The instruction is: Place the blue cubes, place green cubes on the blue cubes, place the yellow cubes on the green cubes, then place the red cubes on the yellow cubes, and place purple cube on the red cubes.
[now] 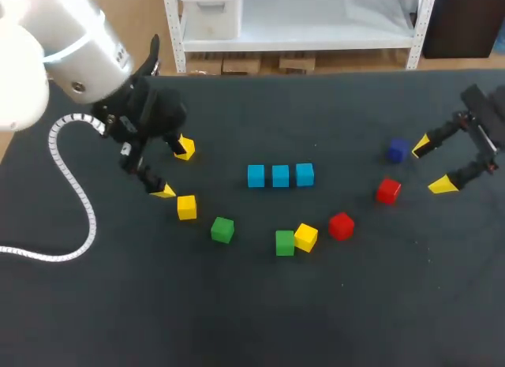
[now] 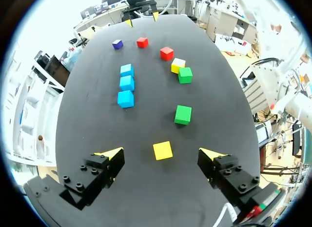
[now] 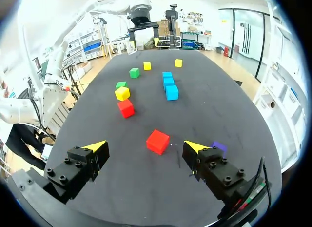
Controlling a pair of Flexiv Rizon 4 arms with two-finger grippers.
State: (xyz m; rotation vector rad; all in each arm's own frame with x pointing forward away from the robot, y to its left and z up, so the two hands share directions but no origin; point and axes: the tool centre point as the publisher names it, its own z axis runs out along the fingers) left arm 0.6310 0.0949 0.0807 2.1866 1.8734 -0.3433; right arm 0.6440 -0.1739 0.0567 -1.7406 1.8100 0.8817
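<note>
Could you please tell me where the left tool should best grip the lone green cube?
Come from straight above and close on two opposite side faces of the lone green cube. It sits flat and touches nothing, so the left tool should have room on every side.

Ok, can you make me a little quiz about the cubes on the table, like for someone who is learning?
1. How many blue cubes stand in the row at the middle of the table?
2. True or false: a green cube already sits on a blue one.
3. Which colour has only one cube? A red, B purple, C green.
Key: 1. three. 2. false, both green cubes lie on the table. 3. B, the purple cube.
</note>
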